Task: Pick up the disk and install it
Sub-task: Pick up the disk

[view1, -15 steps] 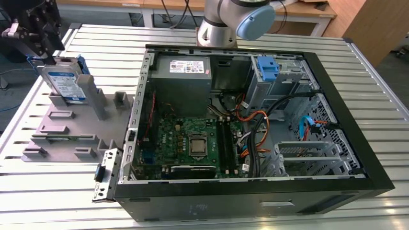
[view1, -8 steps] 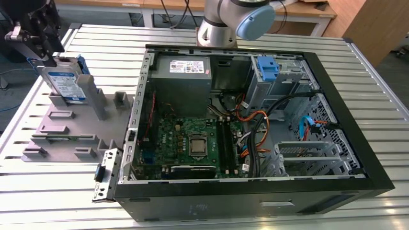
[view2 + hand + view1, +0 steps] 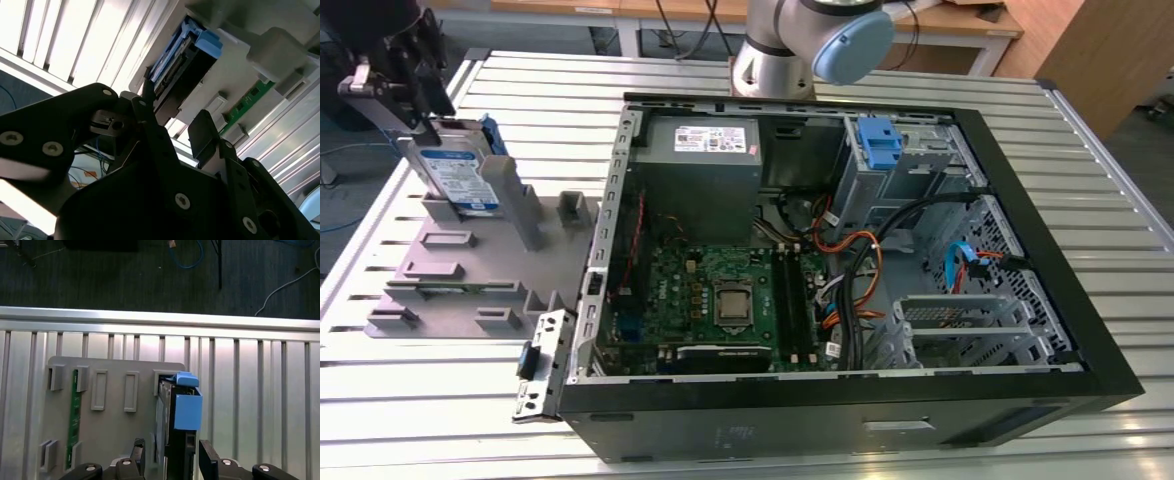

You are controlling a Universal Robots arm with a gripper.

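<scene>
The disk (image 3: 460, 172) stands upright on edge in a slot of the grey holder tray (image 3: 440, 270) at the exterior view's left, its white-and-blue label facing out and its blue carrier around it. My gripper (image 3: 411, 120) hangs just above its top edge, open. In the first wrist view the disk (image 3: 186, 410) runs between the two black fingertips (image 3: 207, 455), which stand on either side with gaps showing. The second wrist view shows the gripper (image 3: 175, 122) open with the disk (image 3: 175, 65) beyond it.
An open computer case (image 3: 1067, 330) lies on the slatted metal table (image 3: 1107, 180), with a motherboard (image 3: 720, 300), a grey power supply (image 3: 707, 150), cables and a blue bracket (image 3: 881, 140) in the drive bay. A green memory stick (image 3: 75, 410) sits in the holder tray. The arm's base (image 3: 781, 50) stands behind the case.
</scene>
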